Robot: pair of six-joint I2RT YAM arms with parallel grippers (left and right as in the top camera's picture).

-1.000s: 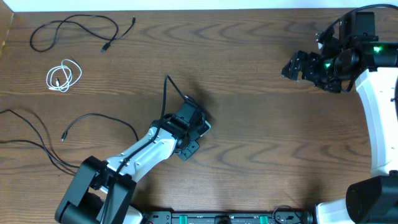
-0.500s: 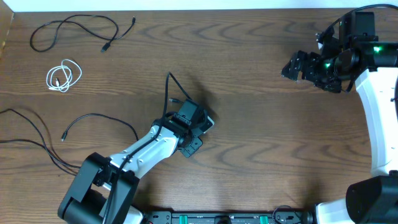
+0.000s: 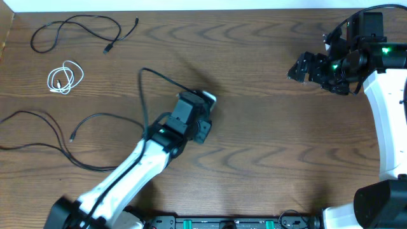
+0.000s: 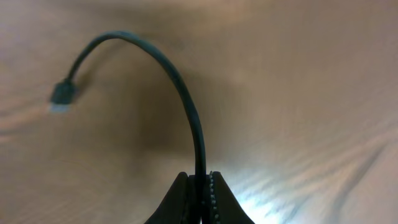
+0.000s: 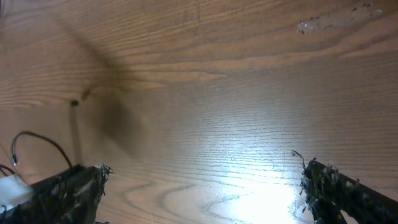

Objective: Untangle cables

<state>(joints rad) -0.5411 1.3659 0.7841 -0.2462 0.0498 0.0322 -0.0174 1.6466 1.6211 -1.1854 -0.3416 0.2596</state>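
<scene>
Fingers [image 4: 179, 200] of the left claw [image 4: 200, 186] are pressed tight together. They pinch a thin black cable [image 4: 186, 106] right at their tips. From the pinch, the cable goes up, bends over to the left, and ends in a small plug [image 4: 62, 98]. The plug looks a bit blurry.

From above, the left claw sits near the middle of the brown wood surface [image 3: 254, 159]. The arm's own cable runs away from it, up and to the left. That cable makes a sharp bend there, then drops back down next to the left arm.

More thin black cord [image 3: 38, 127] lies in loose curves on the left side of the surface. One small plug end [image 3: 71, 137] rests there. I cannot tell if this cord is joined to the pinched cable.

A short white cable [image 3: 65, 77] lies rolled up in a little coil, well apart from the left claw. Past it, in the far left corner, another long black cable [image 3: 76, 22] lies in a loose loop with both plug ends showing.

The right claw [image 5: 205, 186] is far off, by the far right edge. Its fingers are spread wide with nothing between them, only bare wood under them.
</scene>
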